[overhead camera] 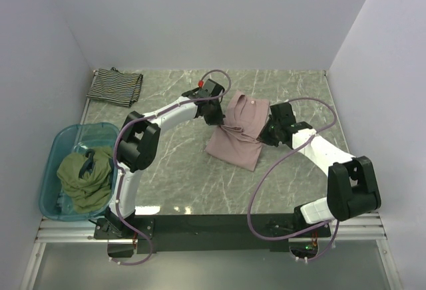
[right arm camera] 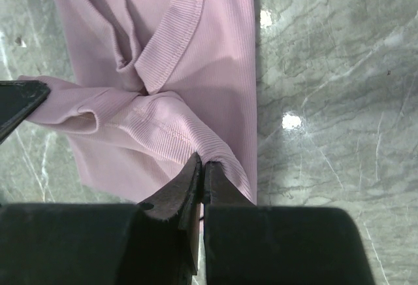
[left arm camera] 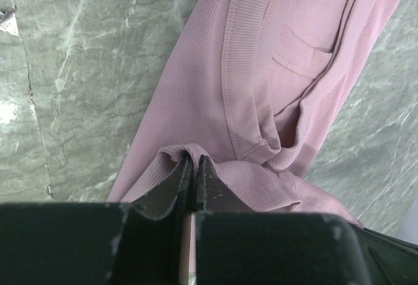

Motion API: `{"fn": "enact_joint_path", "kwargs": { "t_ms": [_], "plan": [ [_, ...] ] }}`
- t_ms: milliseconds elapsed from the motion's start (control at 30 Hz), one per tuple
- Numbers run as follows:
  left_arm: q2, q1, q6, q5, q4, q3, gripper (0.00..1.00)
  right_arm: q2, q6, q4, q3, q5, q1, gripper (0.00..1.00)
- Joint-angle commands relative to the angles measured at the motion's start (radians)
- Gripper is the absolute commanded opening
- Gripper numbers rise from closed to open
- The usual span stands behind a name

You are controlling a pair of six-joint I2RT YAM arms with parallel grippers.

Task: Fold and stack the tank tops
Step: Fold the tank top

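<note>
Pink tank top (overhead camera: 234, 132) lies mid-table, slightly right of centre, long axis running diagonally from far right to near left. Its near hem is flat on the table (overhead camera: 180, 177). The middle is bunched up between the two pincers.

Left gripper (left arm camera: 194, 165): jaws pressed together, pinching a raised fold of the pink top at its left edge. Right gripper (right arm camera: 201, 169): jaws pressed together, pinching a ribbed fold at the right edge. The two sit close, on opposite sides of the garment.

Open room: bare marble near the pink top's hem, between the two arm bases. There is also a bare strip along the far wall and a bare patch left of the garment toward the tub.

Counts:
- Three tank tops: pink, striped, olive.
- One tub.
- Two arms.

Striped tank top (overhead camera: 115, 86) is folded in the far left corner, just beside the left wall. Olive tank top (overhead camera: 85, 174) is crumpled inside the blue tub (overhead camera: 66, 135), which sits at the table's left edge, near side.

Surface is grey-green veined marble, glossy with light spots. Plain pale walls close off the left, far and right sides.
</note>
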Motion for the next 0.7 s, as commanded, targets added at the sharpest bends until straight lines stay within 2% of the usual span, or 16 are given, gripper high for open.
{"fn": "enact_joint_path", "kwargs": {
  "t_ms": [0,467,567,600,667],
  "plan": [
    [-0.045,0.003,0.026,0.01,0.028,0.025,0.01,-0.045,-0.02,0.042,0.048,0.01,-0.01,0.0],
    [-0.013,0.013,0.023,0.025,0.062,0.052,0.01,-0.015,-0.026,0.058,0.065,0.027,-0.024,0.0],
    [0.01,0.019,0.029,0.034,0.063,0.066,0.03,0.013,-0.028,0.071,0.071,0.045,-0.027,0.13],
    [0.012,0.022,0.027,0.037,0.077,0.064,0.11,0.027,-0.032,0.072,0.077,0.05,-0.027,0.25],
    [0.006,0.023,0.029,0.045,0.105,0.037,0.23,0.042,-0.038,0.072,0.086,0.056,-0.03,0.41]
  ]
}}
